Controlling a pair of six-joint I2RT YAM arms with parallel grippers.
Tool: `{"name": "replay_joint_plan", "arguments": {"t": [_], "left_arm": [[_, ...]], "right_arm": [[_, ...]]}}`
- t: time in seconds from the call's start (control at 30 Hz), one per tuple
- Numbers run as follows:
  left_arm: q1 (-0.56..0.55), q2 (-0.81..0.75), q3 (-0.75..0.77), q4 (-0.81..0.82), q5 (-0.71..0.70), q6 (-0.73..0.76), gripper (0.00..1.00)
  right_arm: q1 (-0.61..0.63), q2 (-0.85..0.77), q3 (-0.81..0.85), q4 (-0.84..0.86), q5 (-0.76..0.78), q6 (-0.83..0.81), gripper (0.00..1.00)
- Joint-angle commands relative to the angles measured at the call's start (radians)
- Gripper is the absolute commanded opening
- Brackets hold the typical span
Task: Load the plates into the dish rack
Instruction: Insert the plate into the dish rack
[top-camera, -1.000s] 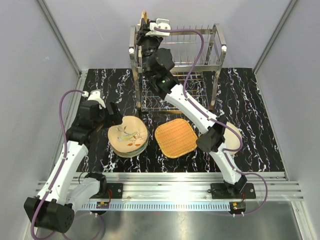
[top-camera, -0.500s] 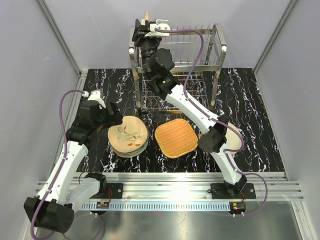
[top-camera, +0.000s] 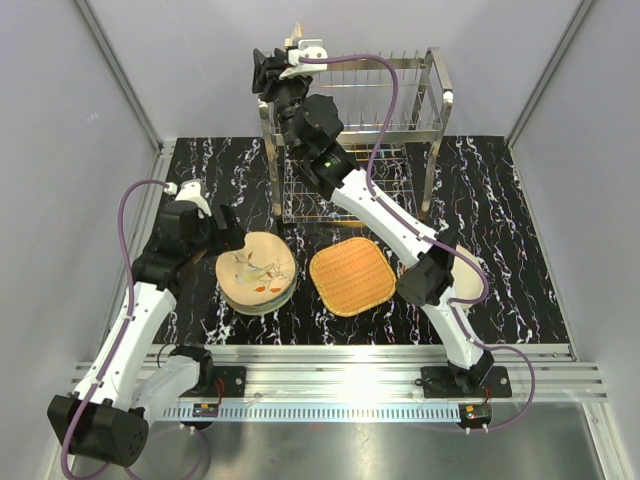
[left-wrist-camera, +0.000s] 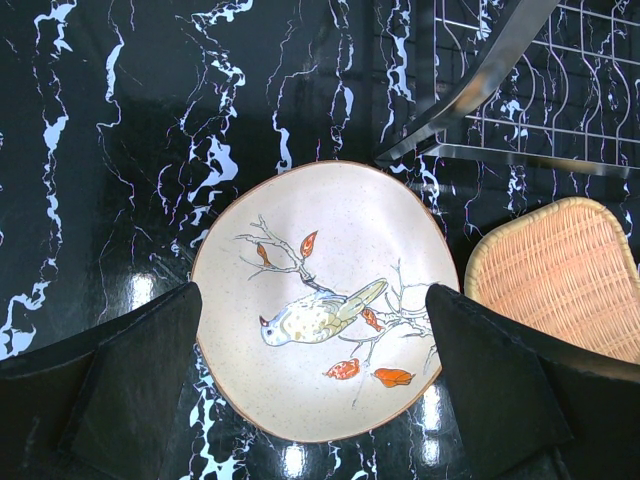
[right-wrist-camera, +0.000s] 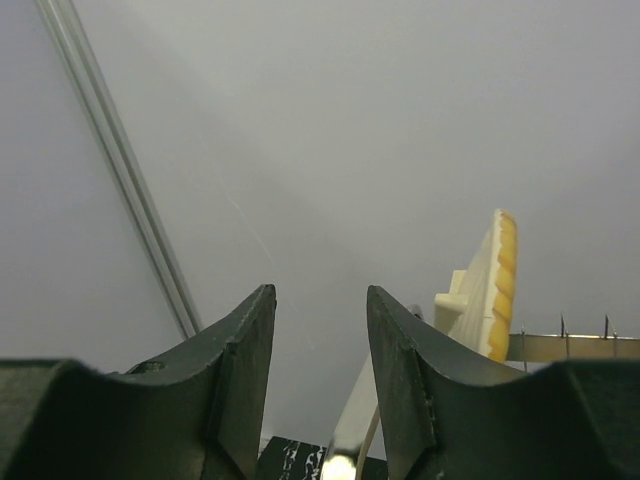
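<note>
A cream bird-and-branch plate (left-wrist-camera: 320, 300) tops a small stack (top-camera: 257, 272) on the table. My left gripper (left-wrist-camera: 315, 335) hangs open above it, one finger on each side, also seen from above (top-camera: 228, 232). An orange woven plate (top-camera: 350, 275) lies flat to its right and shows in the left wrist view (left-wrist-camera: 560, 275). The steel dish rack (top-camera: 400, 100) stands at the back. One cream plate with a yellow-orange edge (right-wrist-camera: 492, 290) stands on edge at the rack's top left (top-camera: 295, 35). My right gripper (right-wrist-camera: 318, 295) is open and empty just left of it (top-camera: 268, 75).
A pale plate (top-camera: 468, 275) lies partly hidden under the right arm's elbow. The rack's lower grid shelf (left-wrist-camera: 530, 80) sits just beyond the bird plate. Grey walls close in behind and beside the rack.
My right gripper has drawn back to the left, away from the upright plate, which stays standing in the rack. The left arm has not moved.
</note>
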Motion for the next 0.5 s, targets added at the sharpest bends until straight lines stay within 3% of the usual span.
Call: {"name": "replay_joint_plan", "arguments": {"t": [0.0, 0.47], "left_arm": [[-0.004, -0.021, 0.024, 0.037, -0.002, 0.001, 0.99], [-0.002, -0.018, 0.026, 0.039, 0.007, 0.001, 0.99]], "right_arm": [[-0.006, -0.079, -0.009, -0.011, -0.081, 0.020, 0.49], [-0.006, -0.185, -0.094, -0.055, -0.223, 0.071, 0.56]]}}
